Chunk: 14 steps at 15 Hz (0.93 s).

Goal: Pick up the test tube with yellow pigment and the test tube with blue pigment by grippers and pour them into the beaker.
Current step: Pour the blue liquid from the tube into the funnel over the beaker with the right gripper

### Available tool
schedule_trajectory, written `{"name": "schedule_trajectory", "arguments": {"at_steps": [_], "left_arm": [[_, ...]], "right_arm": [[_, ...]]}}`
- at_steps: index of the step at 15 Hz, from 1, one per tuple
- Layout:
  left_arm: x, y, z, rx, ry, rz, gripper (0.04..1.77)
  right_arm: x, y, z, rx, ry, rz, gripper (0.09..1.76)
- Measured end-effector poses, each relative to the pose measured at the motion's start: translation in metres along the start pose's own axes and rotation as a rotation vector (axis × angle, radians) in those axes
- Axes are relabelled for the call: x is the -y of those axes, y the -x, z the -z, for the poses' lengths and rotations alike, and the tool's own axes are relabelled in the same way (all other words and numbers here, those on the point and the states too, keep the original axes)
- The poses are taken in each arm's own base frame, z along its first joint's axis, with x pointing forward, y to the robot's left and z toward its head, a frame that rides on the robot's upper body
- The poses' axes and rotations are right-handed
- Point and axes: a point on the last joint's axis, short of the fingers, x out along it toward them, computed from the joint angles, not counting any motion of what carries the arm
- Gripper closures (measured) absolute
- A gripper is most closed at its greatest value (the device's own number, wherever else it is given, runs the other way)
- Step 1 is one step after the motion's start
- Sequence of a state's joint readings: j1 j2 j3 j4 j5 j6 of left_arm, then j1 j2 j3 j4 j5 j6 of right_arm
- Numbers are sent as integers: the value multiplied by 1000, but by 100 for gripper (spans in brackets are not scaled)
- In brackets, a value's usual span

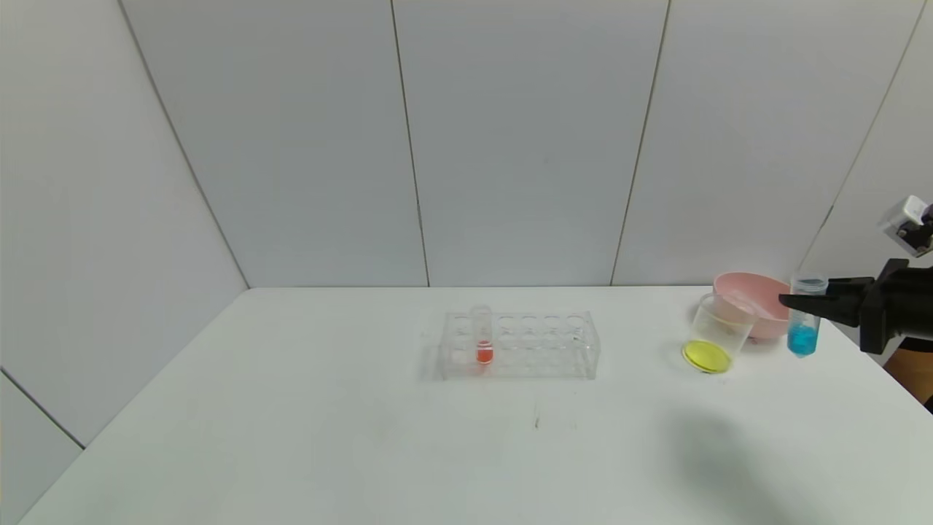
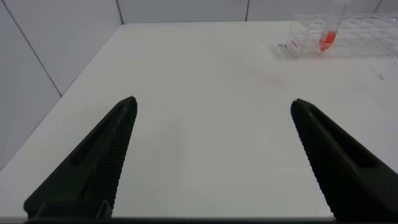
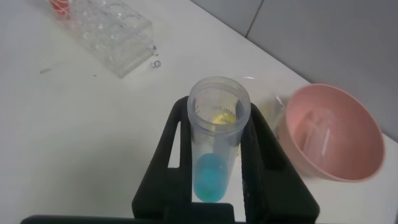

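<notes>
Right gripper (image 1: 791, 300) is clamped on the test tube with blue pigment (image 1: 803, 324) — fingers pinch it just under the rim, tube upright, blue liquid pooled at its round bottom. It hangs above the table's (image 1: 291, 437) far right side, just beside the pink bowl (image 1: 758, 295) and near the beaker (image 1: 718, 332). From the right wrist view the tube (image 3: 214, 143) sits between the two black fingers (image 3: 180, 149), mouth open toward the camera, bowl (image 3: 329, 134) off to one side.

Beaker stands in front of the pink bowl, touching or nearly touching it — can't tell which — with a yellow layer at its base. Test tube with yellow pigment can't be made out for certain; a faint clear shape lies inside the bowl.

Clear tube rack (image 1: 519, 345) stands mid-table, well apart from the beaker, holding one red-tinted tube (image 1: 482, 337) upright in a slot near its left end.

Left gripper (image 2: 211, 155) is parked low over the table's near left part, jaws spread wide with nothing between them; the rack (image 2: 348, 34) and red tube (image 2: 329, 28) show farther off.
</notes>
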State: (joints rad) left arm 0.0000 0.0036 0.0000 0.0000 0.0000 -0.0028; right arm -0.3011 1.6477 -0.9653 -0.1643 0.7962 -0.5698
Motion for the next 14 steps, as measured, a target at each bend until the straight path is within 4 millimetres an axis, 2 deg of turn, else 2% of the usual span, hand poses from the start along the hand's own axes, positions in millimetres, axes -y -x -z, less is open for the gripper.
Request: {"name": "schedule_trajectory", "arguments": {"at_steps": [4,7,10,14], "left_arm": [[0,0,0,0,0,0,5],[0,0,0,0,0,1,5],[0,0,0,0,0,0,5],[0,0,0,0,0,0,5]], "right_arm": [[50,8,-3,-101,71,22,134],[81,6,-6,-148,109,12,134],[103,-3,-10,-172,116,-6,134],[119,-18,-15,-236,157,-19,134]]}}
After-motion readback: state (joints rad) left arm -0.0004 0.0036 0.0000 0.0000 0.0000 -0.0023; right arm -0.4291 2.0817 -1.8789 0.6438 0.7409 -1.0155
